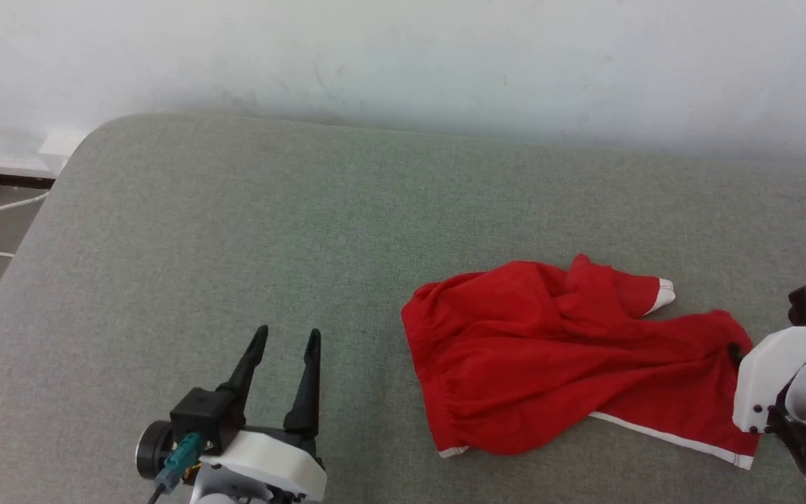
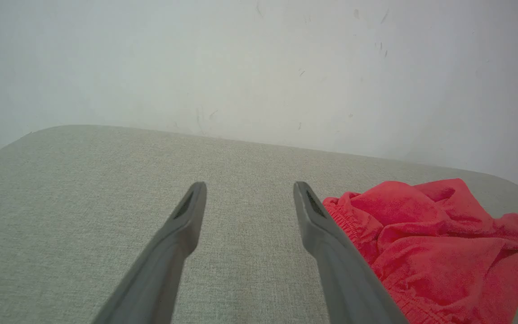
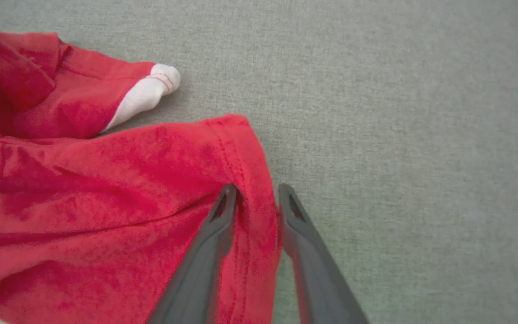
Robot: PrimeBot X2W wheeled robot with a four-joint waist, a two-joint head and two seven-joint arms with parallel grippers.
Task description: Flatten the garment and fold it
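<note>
- the red shorts (image 1: 557, 364) lay crumpled on the grey fabric surface (image 1: 235, 210), not yet flattened. they were bunched ahead of and to the inner side of the right gripper (image 3: 257, 189).
- judged from this, the right gripper had gone to the stitched leg hem (image 3: 245, 171) because an edge gives a handle for drawing the cloth out flat.
- the right jaws stood narrow. the hem band ran up between the two fingers and filled the gap from one to the other.
- creases spread from the inner finger's tip, so it was pressing into the cloth. whether the hem was truly clamped or only straddled could not be told.
- just beyond the right fingertips and to their inner side, a white hem corner (image 3: 151, 90) poked out of a fold. bare surface lay on the outer side.
- the left gripper (image 1: 287, 331) held nothing and touched nothing, its jaws spread wide over bare surface.
- the gathered waistband (image 2: 353, 220) sat just beside the left gripper's inner finger, slightly ahead of it and apart from it. that looked like a waiting position for taking the waistband end once the other end was secured.
</note>
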